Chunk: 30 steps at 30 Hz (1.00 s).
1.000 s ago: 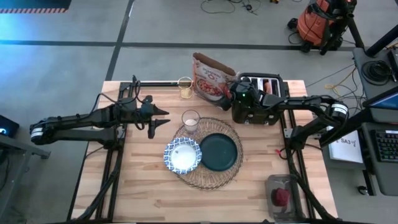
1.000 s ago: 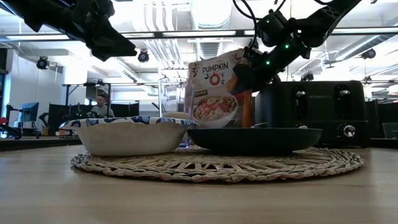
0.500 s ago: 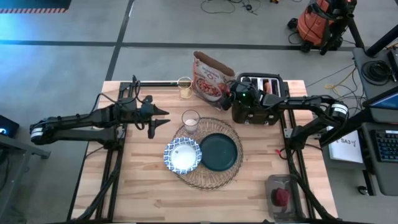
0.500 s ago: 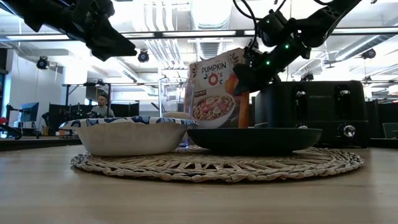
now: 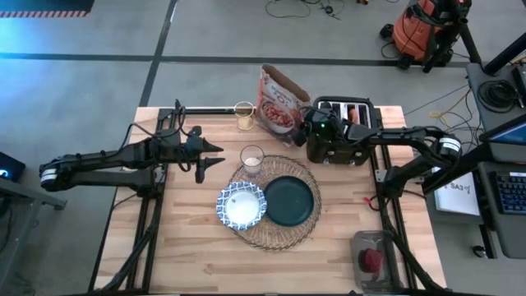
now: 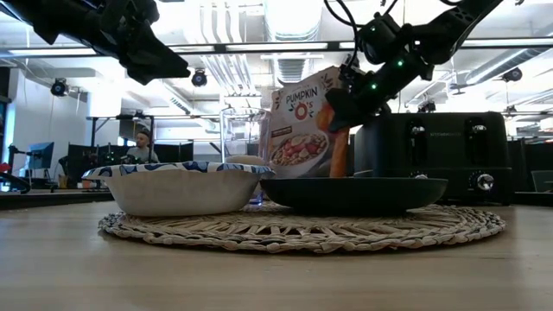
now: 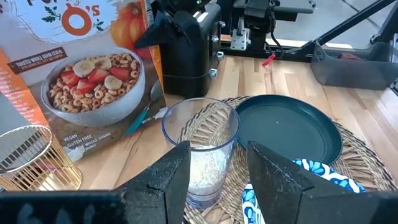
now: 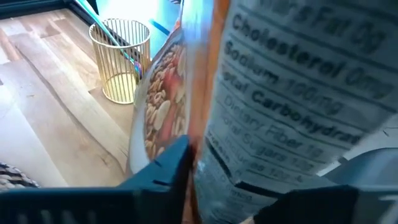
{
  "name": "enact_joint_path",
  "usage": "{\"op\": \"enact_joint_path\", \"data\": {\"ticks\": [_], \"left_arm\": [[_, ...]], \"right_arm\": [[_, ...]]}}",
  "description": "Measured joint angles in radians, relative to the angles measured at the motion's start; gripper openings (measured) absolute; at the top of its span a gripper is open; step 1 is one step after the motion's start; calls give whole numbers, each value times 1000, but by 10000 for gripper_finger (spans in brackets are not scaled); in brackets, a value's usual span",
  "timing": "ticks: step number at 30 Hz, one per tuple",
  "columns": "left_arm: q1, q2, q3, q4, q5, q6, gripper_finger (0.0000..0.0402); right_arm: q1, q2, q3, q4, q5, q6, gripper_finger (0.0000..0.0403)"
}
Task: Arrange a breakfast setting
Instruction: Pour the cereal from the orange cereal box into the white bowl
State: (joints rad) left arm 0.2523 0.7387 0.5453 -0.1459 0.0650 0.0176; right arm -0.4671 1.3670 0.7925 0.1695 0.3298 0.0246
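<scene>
The red-and-white cereal bag point(image 5: 278, 100) stands at the far middle of the table, beside the black toaster point(image 5: 349, 131), and my right gripper point(image 5: 302, 123) is shut on it. The tan woven placemat point(image 5: 275, 226) carries the dark teal plate point(image 5: 288, 201), the blue-and-white bowl point(image 5: 242, 205) and the clear glass point(image 5: 251, 159). My left gripper point(image 5: 215, 156) hangs open above the table to the left of the glass point(image 7: 200, 146), with nothing between its fingers. On the table stands a gold wire cup point(image 5: 244, 115). My right gripper pinches the cereal bag by its orange side edge point(image 8: 198, 134), on the side facing the toaster and in the bag's upper half point(image 6: 325, 117). The fingers point(image 8: 168, 165) come from the table's right, slanting a little downward. The bag stands tilted; the plate hides its bottom in the low view.
A clear tub point(image 5: 374, 256) with a small red fruit point(image 5: 372, 260) sits at the near right corner. The toaster stands right behind my right gripper. Bare wood lies on the near side of the placemat and on the table's left.
My right gripper has shut on the cereal bag's side edge without moving from its place. The bag has turned and tipped: its top has swung toward the far edge, and its printed front now looks narrower and slanted in the low view.
</scene>
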Motion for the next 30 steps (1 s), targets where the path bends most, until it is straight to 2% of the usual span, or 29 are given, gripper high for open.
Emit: {"op": "enact_joint_path", "data": {"ticks": [8, 18, 23, 30], "left_arm": [[0, 0, 0, 0, 5, 16, 142], [0, 0, 0, 55, 6, 74, 142], [0, 0, 0, 96, 5, 110, 142], [0, 0, 0, 141, 1, 156, 143]], "right_arm": [[0, -20, -1, -16, -8, -22, 15], [0, -206, -3, -70, -63, -59, 9], [0, -326, -3, -93, -191, -61, 9], [0, -463, -2, -93, -485, -51, 9]]}}
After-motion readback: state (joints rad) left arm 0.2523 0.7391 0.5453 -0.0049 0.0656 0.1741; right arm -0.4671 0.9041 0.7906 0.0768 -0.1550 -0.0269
